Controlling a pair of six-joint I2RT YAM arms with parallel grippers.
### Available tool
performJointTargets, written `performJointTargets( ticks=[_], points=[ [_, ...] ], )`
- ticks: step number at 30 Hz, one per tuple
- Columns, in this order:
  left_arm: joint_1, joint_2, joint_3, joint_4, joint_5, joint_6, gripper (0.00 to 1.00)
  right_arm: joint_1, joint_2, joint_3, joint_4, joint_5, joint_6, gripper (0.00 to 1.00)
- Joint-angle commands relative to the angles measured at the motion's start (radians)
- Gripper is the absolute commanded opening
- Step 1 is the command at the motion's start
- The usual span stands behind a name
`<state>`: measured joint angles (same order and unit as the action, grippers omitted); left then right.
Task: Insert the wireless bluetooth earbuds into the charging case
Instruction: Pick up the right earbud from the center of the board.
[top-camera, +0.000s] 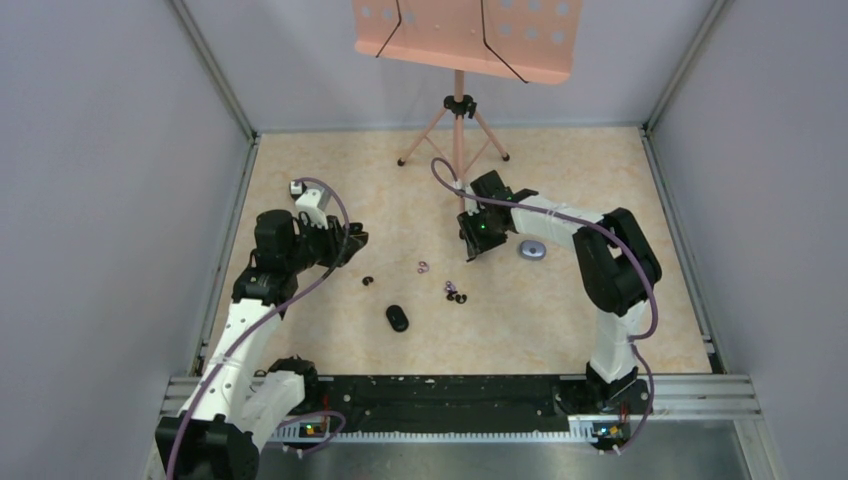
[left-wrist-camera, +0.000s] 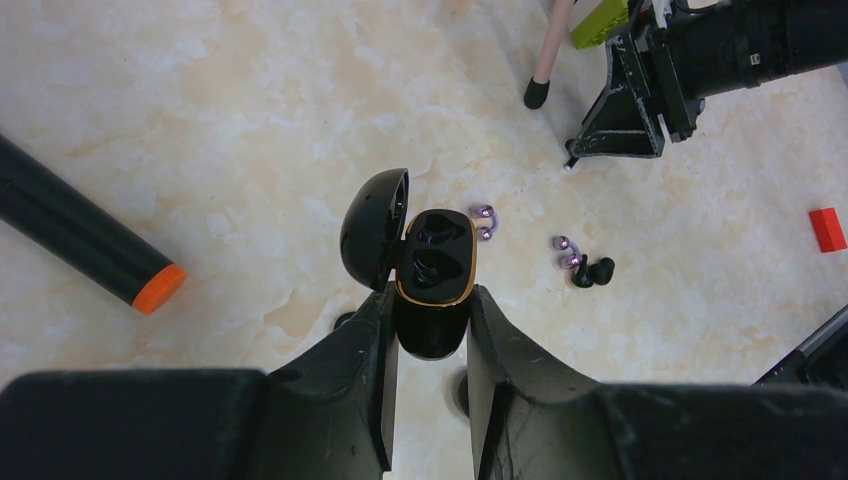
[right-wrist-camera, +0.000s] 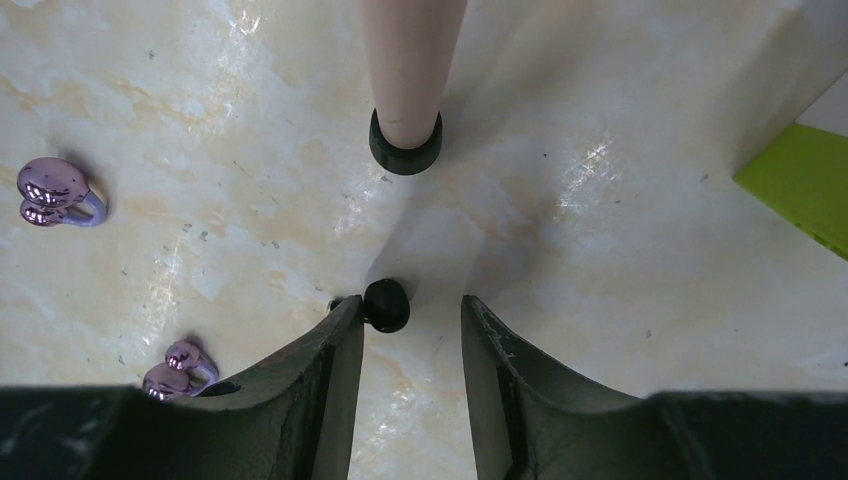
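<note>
My left gripper (left-wrist-camera: 430, 300) is shut on the open black charging case (left-wrist-camera: 436, 262) with a gold rim. Its lid (left-wrist-camera: 374, 228) hangs open to the left. The inside is dark and I cannot tell what lies in it. Two pale purple earbuds (left-wrist-camera: 483, 222) (left-wrist-camera: 566, 250) and a black one (left-wrist-camera: 594, 271) lie on the table beyond the case. My right gripper (right-wrist-camera: 410, 303) is open and low over the table. A black earbud (right-wrist-camera: 386, 305) lies against its left fingertip (right-wrist-camera: 348, 312). In the top view the left gripper (top-camera: 345, 243) and right gripper (top-camera: 472, 245) flank the scattered earbuds (top-camera: 455, 294).
A closed black case (top-camera: 397, 318) and a grey-blue case (top-camera: 532, 249) lie on the table. The pink music stand's feet (right-wrist-camera: 405, 140) stand just beyond my right gripper. Purple earbuds (right-wrist-camera: 55, 190) (right-wrist-camera: 180, 365) lie to its left. A red block (left-wrist-camera: 827, 228) sits at the right.
</note>
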<state>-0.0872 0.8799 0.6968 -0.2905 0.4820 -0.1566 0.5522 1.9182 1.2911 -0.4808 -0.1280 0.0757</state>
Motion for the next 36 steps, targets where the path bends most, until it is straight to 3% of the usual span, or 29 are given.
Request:
performJointTargets(
  ticks=[1,7,15,19,21,30,33,36],
  points=[
    [0.009,-0.006,0.019,0.053,0.016,-0.008,0.0,-0.006,0.009,0.041,0.005,-0.014,0.037,0.39],
    [0.014,-0.009,0.015,0.052,0.015,-0.006,0.0,-0.007,0.022,0.024,0.008,-0.031,0.049,0.27],
    [0.015,-0.003,0.015,0.064,0.024,-0.009,0.0,-0.006,0.032,0.003,0.015,-0.025,0.05,0.22],
    [0.015,0.002,0.011,0.077,0.037,-0.012,0.0,-0.006,0.013,-0.003,0.017,-0.019,0.025,0.02],
    [0.015,0.005,0.004,0.092,0.072,-0.008,0.0,-0.005,-0.026,0.003,0.015,-0.016,0.001,0.0],
    [-0.021,0.128,-0.031,0.27,0.3,-0.009,0.0,0.001,-0.36,0.031,-0.053,-0.043,-0.242,0.0],
    [-0.085,0.184,0.003,0.357,0.325,-0.014,0.0,0.03,-0.508,0.007,-0.022,-0.04,-0.358,0.0],
    [-0.206,0.247,0.075,0.44,0.343,0.004,0.0,0.14,-0.718,-0.052,0.069,0.019,-0.552,0.0]
  ],
)
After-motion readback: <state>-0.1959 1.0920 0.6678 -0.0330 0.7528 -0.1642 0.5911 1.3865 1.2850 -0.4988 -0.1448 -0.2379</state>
